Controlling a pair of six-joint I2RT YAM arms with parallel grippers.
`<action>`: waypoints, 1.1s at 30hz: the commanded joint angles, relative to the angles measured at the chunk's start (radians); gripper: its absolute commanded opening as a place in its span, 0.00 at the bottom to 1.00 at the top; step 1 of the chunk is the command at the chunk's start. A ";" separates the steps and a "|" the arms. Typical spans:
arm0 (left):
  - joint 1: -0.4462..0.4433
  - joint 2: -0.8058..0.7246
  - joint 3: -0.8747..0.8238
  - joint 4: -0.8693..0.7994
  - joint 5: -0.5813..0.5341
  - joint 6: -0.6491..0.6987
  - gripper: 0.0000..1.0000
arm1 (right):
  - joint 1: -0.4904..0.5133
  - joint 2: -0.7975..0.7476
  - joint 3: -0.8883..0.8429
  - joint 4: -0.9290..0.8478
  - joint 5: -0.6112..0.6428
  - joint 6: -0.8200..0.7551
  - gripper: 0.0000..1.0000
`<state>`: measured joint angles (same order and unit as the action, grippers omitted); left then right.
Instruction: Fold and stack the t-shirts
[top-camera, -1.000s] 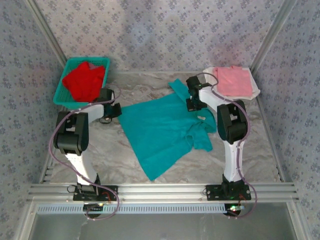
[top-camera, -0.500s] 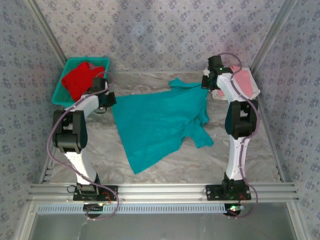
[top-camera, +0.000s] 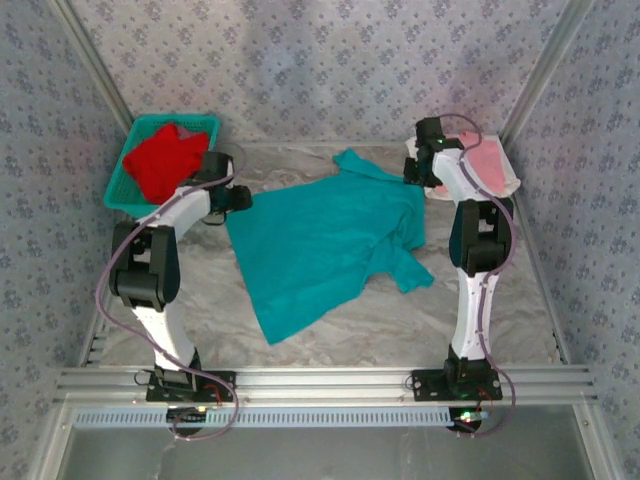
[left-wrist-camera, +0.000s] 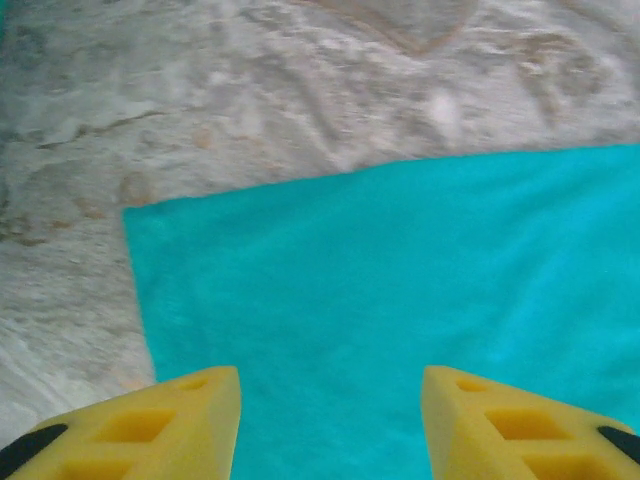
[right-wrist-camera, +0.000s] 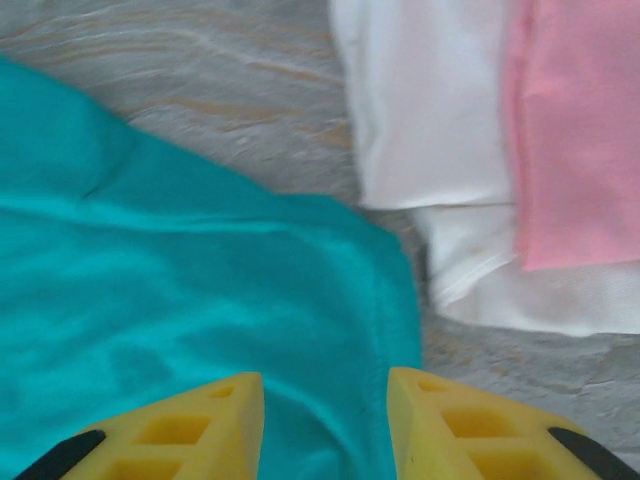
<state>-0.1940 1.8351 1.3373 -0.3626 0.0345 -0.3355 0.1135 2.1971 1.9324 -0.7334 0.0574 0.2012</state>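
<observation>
the table (top-camera: 428, 274) carries a teal shirt (top-camera: 320, 245) spread nearly flat across its middle, one sleeve rumpled toward the right edge. a basket (top-camera: 170, 119) at the far left corner holds a crumpled red shirt (top-camera: 165, 165). at the far right corner a folded white shirt (right-wrist-camera: 430, 110) lies under a pink shirt (right-wrist-camera: 575, 130). the left gripper (left-wrist-camera: 330, 390) hangs over the teal shirt's left corner, jaws moderately apart, gripping nothing. the right gripper (right-wrist-camera: 325, 400) hangs over its far right edge, near the white shirt, jaws narrowly apart and empty.
</observation>
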 joint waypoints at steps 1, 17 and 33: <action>-0.069 -0.056 -0.012 0.015 0.030 -0.040 0.51 | 0.070 -0.036 0.005 0.063 -0.066 -0.070 0.40; -0.231 -0.007 -0.273 0.254 0.141 -0.271 0.46 | 0.095 0.167 0.096 -0.016 -0.154 -0.016 0.38; -0.080 -0.010 -0.363 0.210 0.037 -0.166 0.45 | 0.097 -0.232 -0.578 0.233 -0.132 0.158 0.34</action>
<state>-0.2974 1.7878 0.9558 -0.0513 0.1360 -0.5594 0.2054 2.0495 1.4422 -0.5194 -0.0937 0.2790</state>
